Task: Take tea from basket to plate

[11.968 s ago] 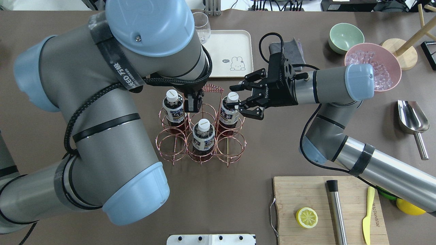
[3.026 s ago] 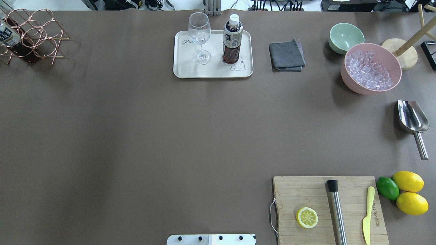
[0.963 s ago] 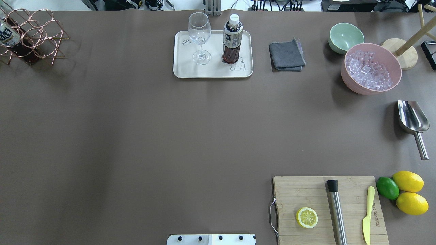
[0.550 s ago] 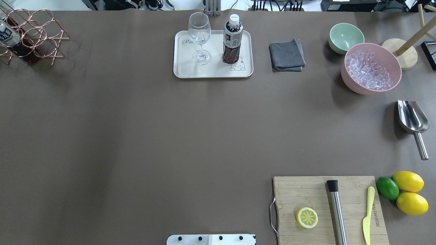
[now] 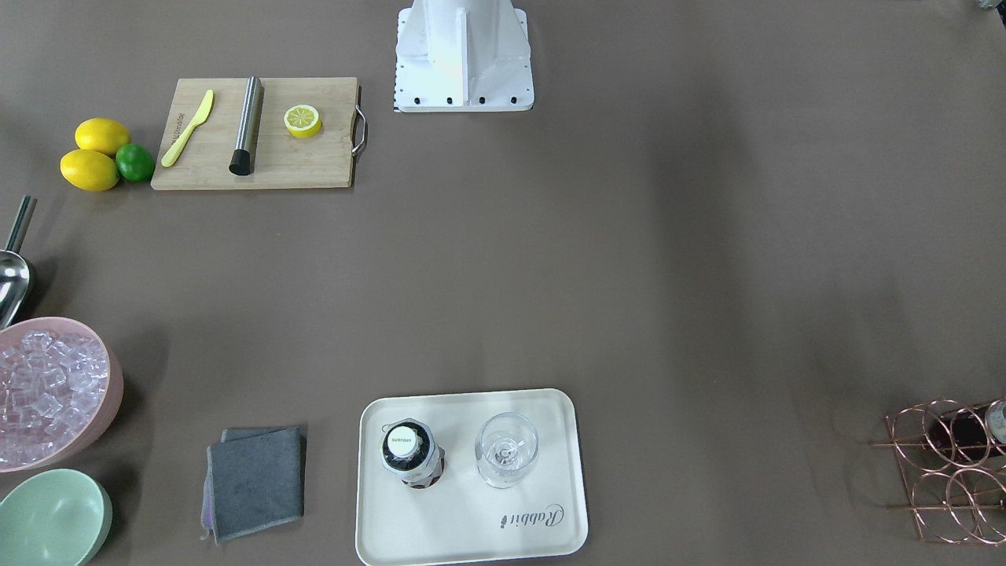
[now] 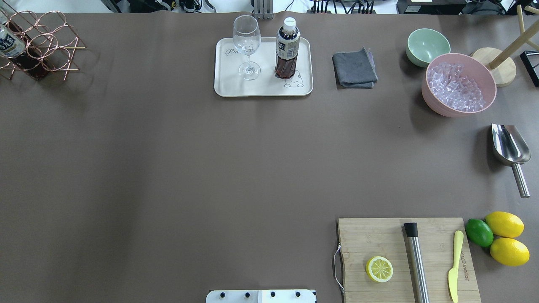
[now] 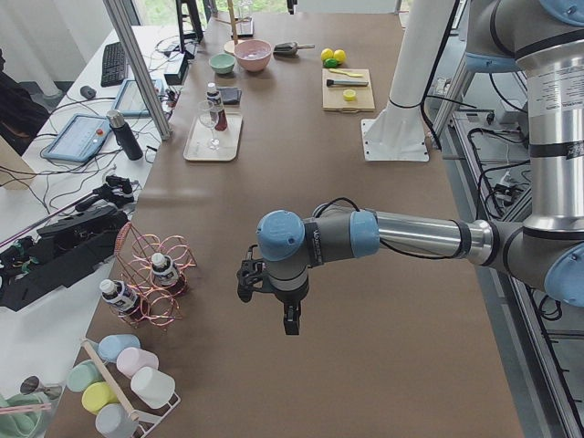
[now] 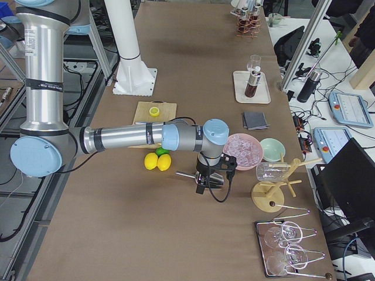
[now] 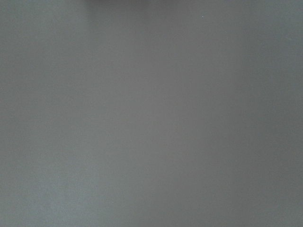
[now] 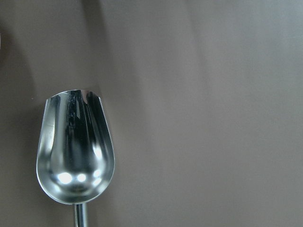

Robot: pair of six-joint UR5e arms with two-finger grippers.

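One tea bottle (image 6: 287, 48) stands upright on the cream plate (image 6: 229, 86) beside a wine glass (image 6: 246, 46); nothing holds it. The copper wire basket (image 6: 63, 47) sits at the table's far left corner with another tea bottle (image 6: 6, 42) in it; the exterior left view shows two bottles (image 7: 164, 271) there. My left gripper (image 7: 290, 324) hangs over bare table near the basket. My right gripper (image 8: 202, 186) hangs above the steel scoop (image 10: 75, 146). Both show only in the side views, so I cannot tell if they are open or shut.
A grey cloth (image 6: 354, 69), a pale green bowl (image 6: 427, 45) and a pink ice bowl (image 6: 459, 84) sit right of the plate. A cutting board (image 6: 379, 240) with a lemon half, muddler and knife is at the front right, with lemons (image 6: 504, 224) beside it.
Since 12 s ago both arms have left the overhead view, the basket has gone to the far left corner, and one tea bottle stands on the plate. Nothing has moved in the last second.
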